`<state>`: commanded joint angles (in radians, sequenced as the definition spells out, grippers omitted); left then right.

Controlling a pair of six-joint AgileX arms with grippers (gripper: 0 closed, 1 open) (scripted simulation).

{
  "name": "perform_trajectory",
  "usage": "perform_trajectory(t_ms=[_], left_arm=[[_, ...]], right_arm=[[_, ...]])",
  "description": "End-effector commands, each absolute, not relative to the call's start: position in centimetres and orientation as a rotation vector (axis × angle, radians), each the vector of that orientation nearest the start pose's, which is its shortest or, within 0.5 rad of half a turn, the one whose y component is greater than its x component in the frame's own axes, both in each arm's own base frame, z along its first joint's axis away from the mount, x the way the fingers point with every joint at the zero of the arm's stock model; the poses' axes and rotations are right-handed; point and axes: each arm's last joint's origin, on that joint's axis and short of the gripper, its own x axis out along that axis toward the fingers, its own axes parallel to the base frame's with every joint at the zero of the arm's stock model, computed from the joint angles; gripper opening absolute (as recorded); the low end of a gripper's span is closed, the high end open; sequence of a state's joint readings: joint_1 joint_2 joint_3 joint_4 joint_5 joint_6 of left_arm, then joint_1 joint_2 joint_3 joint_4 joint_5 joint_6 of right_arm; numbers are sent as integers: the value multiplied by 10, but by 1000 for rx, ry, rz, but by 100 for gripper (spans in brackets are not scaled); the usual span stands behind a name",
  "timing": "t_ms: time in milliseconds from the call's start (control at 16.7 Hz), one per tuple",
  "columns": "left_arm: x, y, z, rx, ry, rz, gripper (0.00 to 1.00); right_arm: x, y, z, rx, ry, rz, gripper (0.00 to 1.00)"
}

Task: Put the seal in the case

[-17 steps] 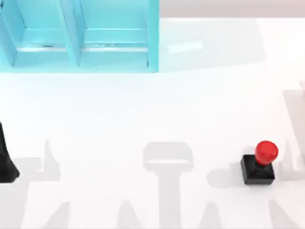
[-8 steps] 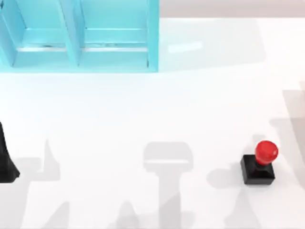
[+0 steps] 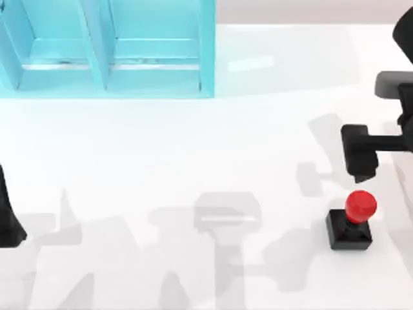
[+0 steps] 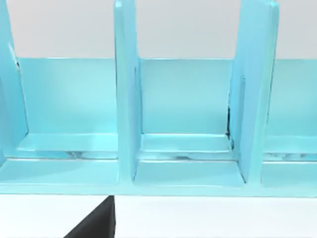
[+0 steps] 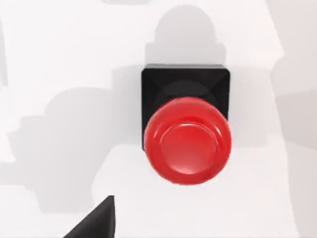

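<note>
The seal [image 3: 352,219], a black square block with a glossy red knob, stands upright on the white table at the front right. In the right wrist view the seal [image 5: 185,134] shows from straight above, knob toward the camera. My right gripper [image 3: 361,169] hangs just behind the seal, above the table and apart from it, its arm reaching in from the right edge. The case [image 3: 110,48], a light-blue cabinet with vertical dividers, stands at the back left. Its open compartments face the left wrist view, where the case [image 4: 126,114] is seen front-on. My left gripper [image 3: 8,223] is parked at the left edge.
The white table [image 3: 193,148] stretches bare between the case and the seal, crossed only by grey shadows of the arms. The case's right wall [image 3: 208,48] ends near the middle of the back edge.
My right arm has come into the top view from the right and now hangs just behind the seal. The seal, the case and the left arm have stayed where they were.
</note>
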<state>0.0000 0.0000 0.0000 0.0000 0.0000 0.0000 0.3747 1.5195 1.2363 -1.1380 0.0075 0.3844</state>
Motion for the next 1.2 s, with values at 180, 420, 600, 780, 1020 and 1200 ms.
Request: perform_trajectory(t_ms=[180, 420, 600, 780, 1020, 1200], left_arm=[[106, -1, 160, 0, 0, 0, 100], [106, -1, 160, 0, 0, 0, 100], [106, -1, 160, 0, 0, 0, 100], [106, -1, 160, 0, 0, 0, 100], [106, -1, 160, 0, 0, 0, 100], [106, -1, 160, 0, 0, 0, 100]], right_arm=[[277, 124, 250, 16, 1541, 0, 100], [283, 132, 250, 8, 1571, -8, 100], [283, 130, 250, 12, 1568, -10, 100], [284, 131, 238, 7, 1575, -10, 100], [288, 134, 192, 11, 1562, -5, 100], [285, 133, 160, 10, 1565, -5, 100]])
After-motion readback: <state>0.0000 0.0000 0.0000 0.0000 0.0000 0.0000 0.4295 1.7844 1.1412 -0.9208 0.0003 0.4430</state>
